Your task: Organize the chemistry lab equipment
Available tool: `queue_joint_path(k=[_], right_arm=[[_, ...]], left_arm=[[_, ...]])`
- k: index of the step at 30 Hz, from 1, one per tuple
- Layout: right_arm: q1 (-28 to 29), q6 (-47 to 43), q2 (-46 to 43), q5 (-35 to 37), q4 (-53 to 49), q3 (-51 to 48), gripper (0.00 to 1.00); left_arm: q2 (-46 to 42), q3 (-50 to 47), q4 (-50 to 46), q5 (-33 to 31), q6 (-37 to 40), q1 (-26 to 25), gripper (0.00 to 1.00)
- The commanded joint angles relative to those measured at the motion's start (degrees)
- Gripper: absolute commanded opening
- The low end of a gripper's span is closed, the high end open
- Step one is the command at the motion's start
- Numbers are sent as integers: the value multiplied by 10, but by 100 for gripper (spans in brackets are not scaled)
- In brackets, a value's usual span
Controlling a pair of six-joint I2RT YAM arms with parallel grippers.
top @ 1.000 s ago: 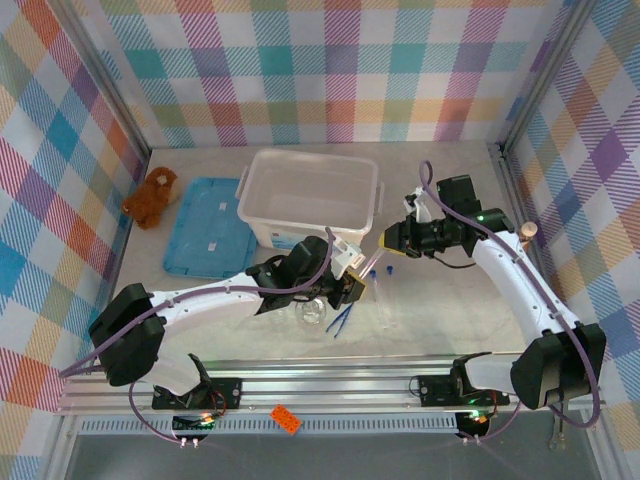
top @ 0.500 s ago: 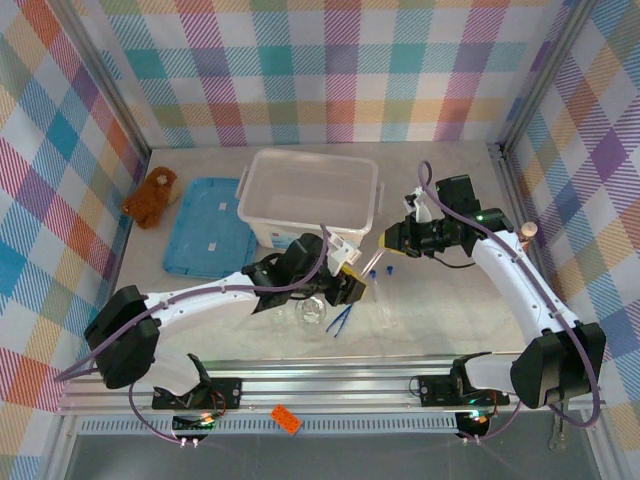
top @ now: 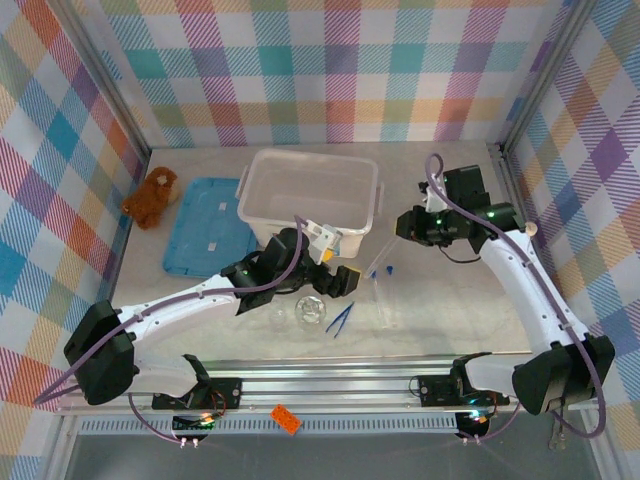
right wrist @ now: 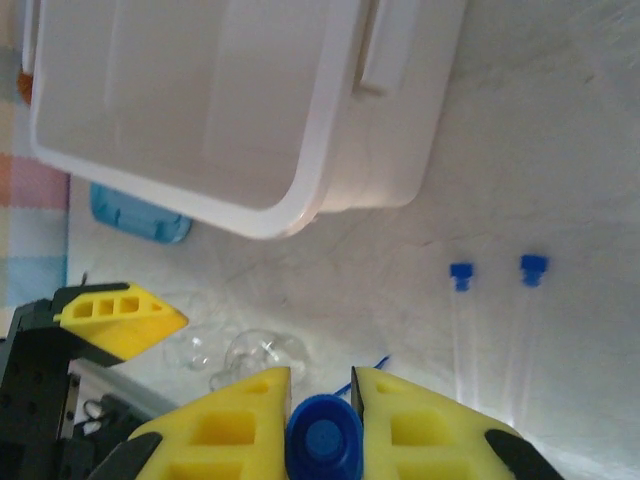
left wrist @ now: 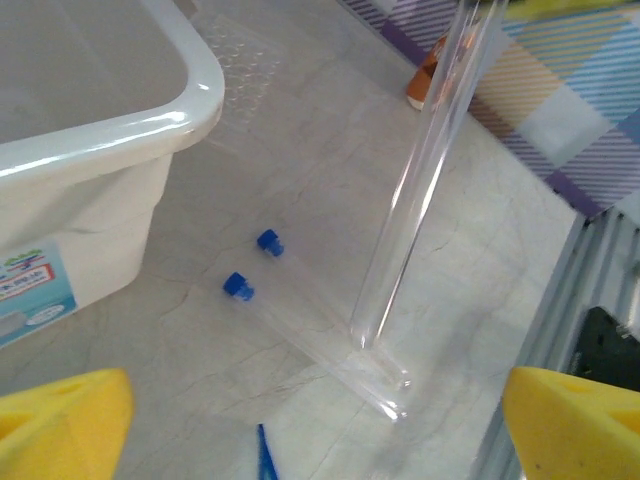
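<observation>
left claw point(top: 338, 262): spread wide, yellow pads point(left wrist: 65, 420) far apart with nothing between them; hovers at 6 o'clock of the bin, just beside its front wall.
right claw point(right wrist: 320, 400): pinched on the blue cap of a test tube, one yellow finger point(right wrist: 240, 420) on either side of it; sits at 3 o'clock of the bin, near the handle.
held test tube point(left wrist: 420, 180): clear and tilted, capped end up in the right claw, lower end over by the capped ends of the lying pair; impossible to tell whether it touches them.
lying test tubes point(left wrist: 310, 342): two, side by side on the table point(top: 450, 320), blue caps pointing toward the bin; at 4 o'clock of the bin, between the two claws.
petri dishes point(top: 310, 312): clear and round, close together on the table at 6 o'clock of the bin, toward the near edge, just past the left claw.
tweezers point(top: 340, 320): slim and blue, flat on the table, at 3 o'clock of the petri dishes, just beside them.
bin point(top: 256, 200): white, open-topped, toward 12 o'clock of the table.
lid point(top: 205, 225): blue, flat on the table, at 9 o'clock of the bin, just beside it.
plush toy point(top: 150, 197): brown, at 10 o'clock of the lid, against the left wall.
</observation>
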Motion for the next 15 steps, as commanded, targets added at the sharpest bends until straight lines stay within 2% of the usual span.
queue_joint_path(k=[1,15], right_arm=[[7,-1,-11,83,-8,29,18],[65,-13,12,347,83,44,18]], left_arm=[[-16,-11,-10,-24,-2,5,100],[-13,-12,-68,-108,-3,4,99]])
